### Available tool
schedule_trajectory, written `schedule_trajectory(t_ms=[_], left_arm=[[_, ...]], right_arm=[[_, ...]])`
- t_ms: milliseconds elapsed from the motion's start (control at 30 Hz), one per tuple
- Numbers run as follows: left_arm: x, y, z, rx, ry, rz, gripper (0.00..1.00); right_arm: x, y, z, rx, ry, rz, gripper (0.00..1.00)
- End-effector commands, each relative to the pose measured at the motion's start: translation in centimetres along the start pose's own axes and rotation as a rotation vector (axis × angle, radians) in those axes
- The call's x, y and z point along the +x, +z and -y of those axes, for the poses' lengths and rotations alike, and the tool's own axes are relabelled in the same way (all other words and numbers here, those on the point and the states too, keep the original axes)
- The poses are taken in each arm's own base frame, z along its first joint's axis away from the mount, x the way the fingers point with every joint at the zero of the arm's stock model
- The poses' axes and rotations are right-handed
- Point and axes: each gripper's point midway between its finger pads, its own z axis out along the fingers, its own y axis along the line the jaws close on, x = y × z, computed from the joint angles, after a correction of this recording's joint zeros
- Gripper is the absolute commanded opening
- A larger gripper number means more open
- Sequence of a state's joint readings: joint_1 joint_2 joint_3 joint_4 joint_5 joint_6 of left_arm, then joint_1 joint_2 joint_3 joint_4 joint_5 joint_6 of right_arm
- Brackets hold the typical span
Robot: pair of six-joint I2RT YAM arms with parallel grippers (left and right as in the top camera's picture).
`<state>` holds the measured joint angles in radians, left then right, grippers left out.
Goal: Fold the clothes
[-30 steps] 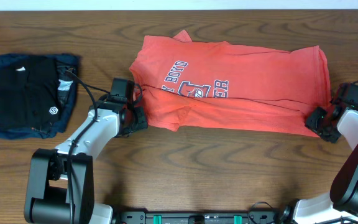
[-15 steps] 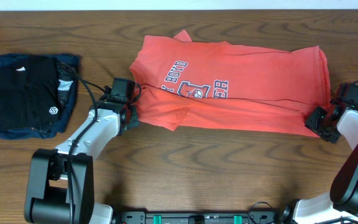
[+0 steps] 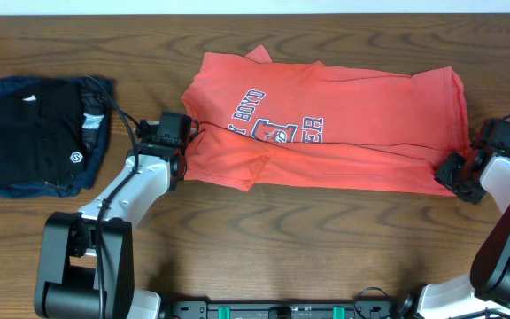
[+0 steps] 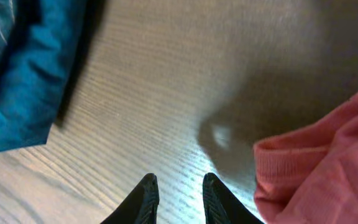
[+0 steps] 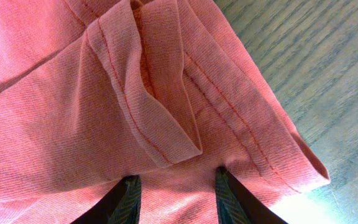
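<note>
- Coral-red T-shirt lay spread across the middle of the desk, chest lettering up.
- Your left hand sat at the shirt's left edge, just beside the hem, its fingers slightly parted over bare wood and holding nothing.
- Your right hand was at the lower right corner, fingers apart with cloth between them; I couldn't tell whether it gripped.

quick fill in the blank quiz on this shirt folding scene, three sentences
1. The folded black garment lies on the ____ side of the table.
2. The left gripper's jaws are ____, with bare wood between them.
3. In the overhead view the right gripper is at the T-shirt's lower ____ corner.

Missing words: left; open; right
</note>
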<state>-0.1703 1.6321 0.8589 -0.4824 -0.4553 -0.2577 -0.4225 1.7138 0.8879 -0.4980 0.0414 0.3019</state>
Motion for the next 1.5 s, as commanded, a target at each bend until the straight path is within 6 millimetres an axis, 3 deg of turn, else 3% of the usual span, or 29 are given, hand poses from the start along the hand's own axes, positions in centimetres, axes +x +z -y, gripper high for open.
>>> schedule_trajectory(t_ms=[0,167,267,367,500,700,867,1133,1467], left_arm=[[-1.6,-2.2,0.7,0.104,-0.028,0.037,0.27],[-2.5,-8.3,7.4,0.612,-0.045,0.059,0.28],[-2.6,-11.1,10.5,0.79,0.001,0.077,0.3],[-1.7,-11.8,13.0,0.819,0.092,0.089,0.36],[0.9,-11.7,16.8,0.841,0.246,0.058,0.46],[4.7,-11.3,20.5,0.852,0.403,0.006,0.48],[5.2,-11.5,21.8,0.838,0.466,0.048,0.48],[5.2,-9.2,21.0,0.7,0.474,0.059,0.48],[5.1,-8.7,20.6,0.669,0.473,0.062,0.46]], right_arm=[[1.3,0.6,0.9,0.044,-0.018,-0.032,0.38],[1.3,0.6,0.9,0.044,-0.018,-0.032,0.38],[1.3,0.6,0.9,0.044,-0.018,-0.032,0.38],[1.3,0.6,0.9,0.044,-0.017,-0.033,0.39],[1.4,0.6,0.9,0.044,-0.018,-0.034,0.39],[1.4,0.6,0.9,0.045,-0.018,-0.036,0.4],[1.4,0.6,0.9,0.045,-0.018,-0.036,0.4],[1.4,0.6,0.9,0.044,-0.018,-0.036,0.4],[1.4,0.6,0.9,0.045,-0.018,-0.036,0.4]])
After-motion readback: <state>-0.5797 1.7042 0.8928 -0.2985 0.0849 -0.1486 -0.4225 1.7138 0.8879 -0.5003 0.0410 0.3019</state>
